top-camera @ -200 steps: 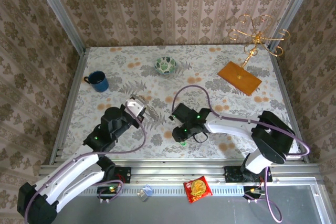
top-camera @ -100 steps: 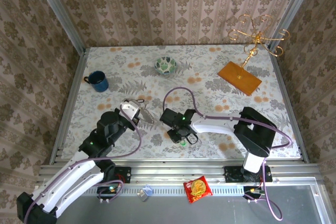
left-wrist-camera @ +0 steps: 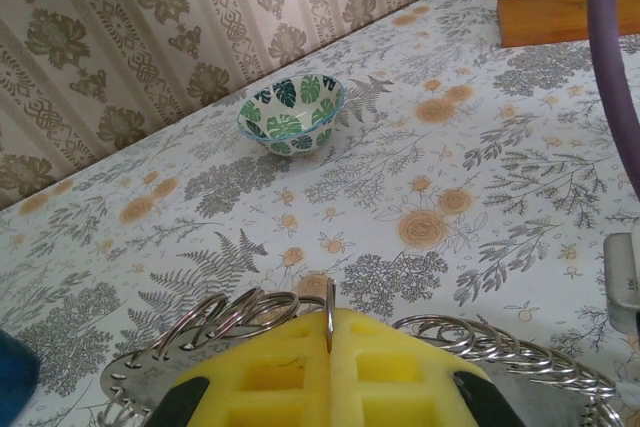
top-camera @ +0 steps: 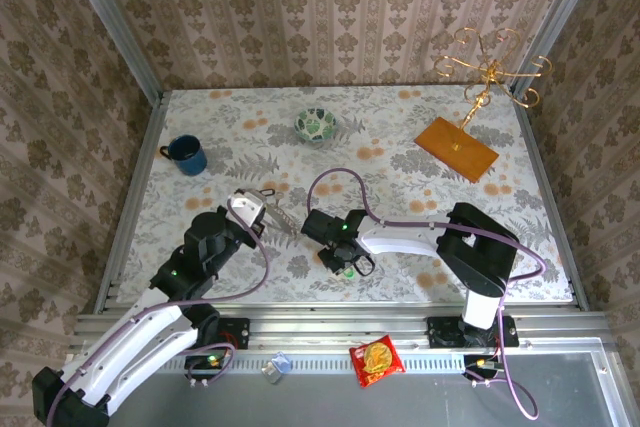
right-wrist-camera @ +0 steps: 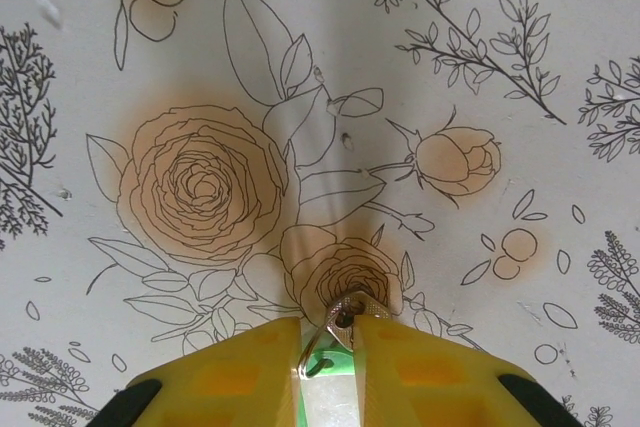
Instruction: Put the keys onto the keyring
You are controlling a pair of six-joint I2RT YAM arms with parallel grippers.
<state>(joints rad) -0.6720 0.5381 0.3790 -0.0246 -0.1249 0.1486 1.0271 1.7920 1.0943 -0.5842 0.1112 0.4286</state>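
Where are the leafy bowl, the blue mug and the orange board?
leafy bowl (left-wrist-camera: 290,129), left wrist view, on its outer wall.
blue mug (top-camera: 190,160), top view, on its side.
orange board (top-camera: 452,151), top view, on its bare top.

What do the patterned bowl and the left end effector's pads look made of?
The bowl is likely glazed ceramic: smooth white body, crisp green leaf print, thin even rim. The pads of the left end effector are yellow, matte and moulded with square recesses; plastic or firm rubber, can't tell which.
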